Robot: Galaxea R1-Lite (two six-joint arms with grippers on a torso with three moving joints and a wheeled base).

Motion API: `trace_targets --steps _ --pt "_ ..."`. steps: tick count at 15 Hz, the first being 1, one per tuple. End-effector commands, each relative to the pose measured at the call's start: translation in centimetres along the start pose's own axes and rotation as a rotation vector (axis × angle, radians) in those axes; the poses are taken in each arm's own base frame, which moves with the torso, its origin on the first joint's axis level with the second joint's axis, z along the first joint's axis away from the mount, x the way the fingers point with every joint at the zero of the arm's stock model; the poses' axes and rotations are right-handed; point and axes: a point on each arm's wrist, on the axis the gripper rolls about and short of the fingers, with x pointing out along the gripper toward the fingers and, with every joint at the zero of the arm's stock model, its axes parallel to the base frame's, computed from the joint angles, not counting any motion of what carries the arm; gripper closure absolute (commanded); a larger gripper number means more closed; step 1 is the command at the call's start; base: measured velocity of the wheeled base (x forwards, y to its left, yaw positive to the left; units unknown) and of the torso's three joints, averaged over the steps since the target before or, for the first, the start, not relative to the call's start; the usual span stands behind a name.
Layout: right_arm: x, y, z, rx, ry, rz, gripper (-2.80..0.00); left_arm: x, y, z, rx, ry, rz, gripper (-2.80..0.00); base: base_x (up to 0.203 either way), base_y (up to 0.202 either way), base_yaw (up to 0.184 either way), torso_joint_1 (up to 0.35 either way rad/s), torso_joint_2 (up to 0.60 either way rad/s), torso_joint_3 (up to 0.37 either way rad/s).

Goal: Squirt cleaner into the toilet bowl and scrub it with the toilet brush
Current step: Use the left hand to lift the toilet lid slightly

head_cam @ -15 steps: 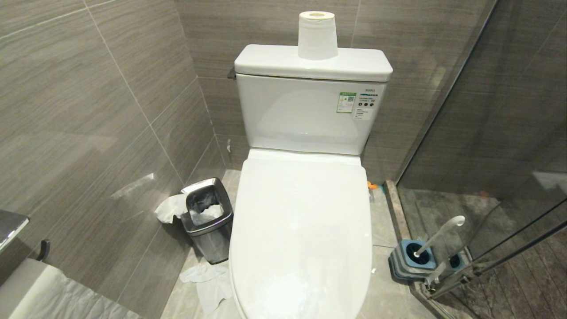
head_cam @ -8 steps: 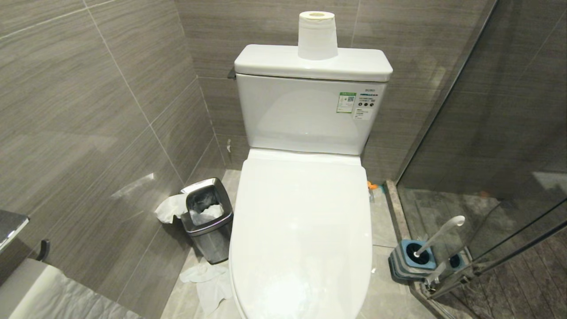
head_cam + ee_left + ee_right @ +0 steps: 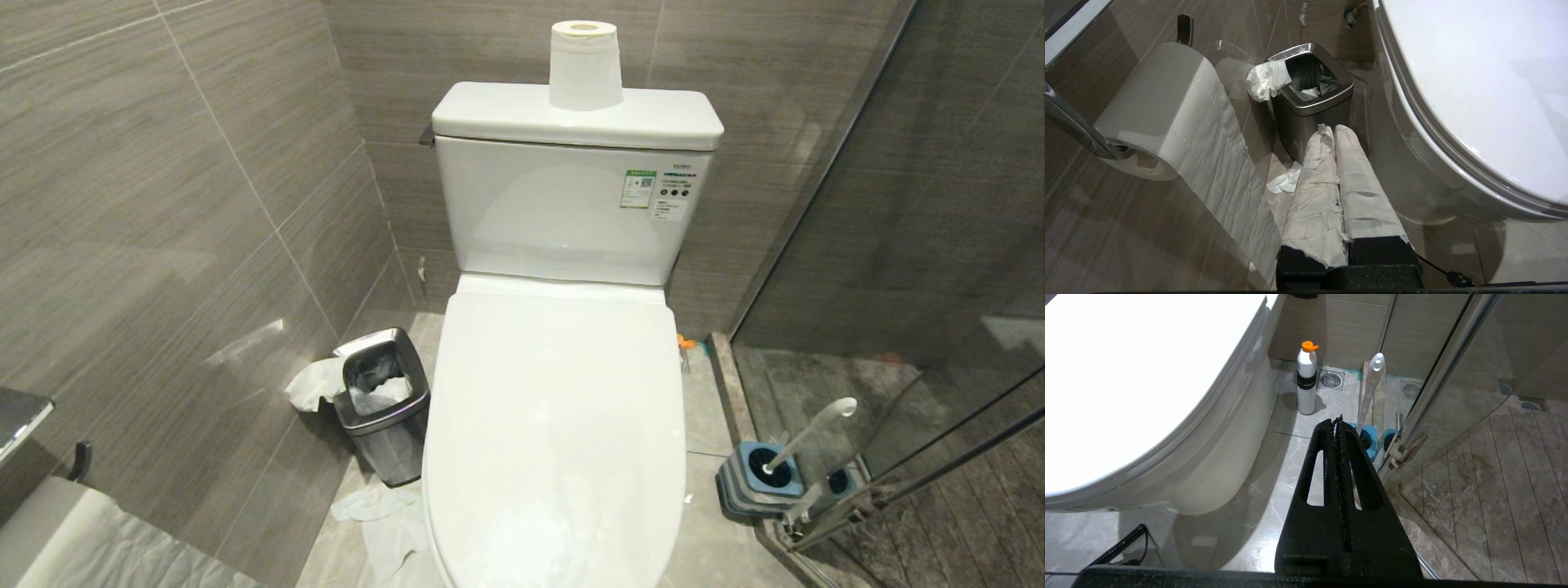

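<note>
Grey-tiled bathroom, nothing has moved: the toilet bowl keeps its lid down. Both grippers hang closed and empty, the left gripper paper-wrapped. Ahead of the right gripper stand the cleaner and toilet brush, so work hasn't begun.

Left gripper: black base, fingers wrapped in crinkled white paper. Right gripper: bare matte black, slotted fingers, coiled black cable behind.
</note>
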Motion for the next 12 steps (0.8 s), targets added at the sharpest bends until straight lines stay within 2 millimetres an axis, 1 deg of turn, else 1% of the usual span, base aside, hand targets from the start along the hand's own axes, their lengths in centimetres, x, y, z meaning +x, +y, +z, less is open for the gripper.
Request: trace_targets --steps 1,12 --pt "0.01 0.00 -0.01 0.000 0.002 0.000 0.00 0.01 0.00 -0.04 0.000 0.002 0.001 0.00 0.000 0.000 0.000 0.000 0.00 0.000" --pt "0.01 0.00 -0.01 0.000 0.001 0.000 0.00 0.01 0.00 -0.04 0.000 0.002 0.000 0.00 0.000 0.000 0.000 0.000 0.00 0.000"
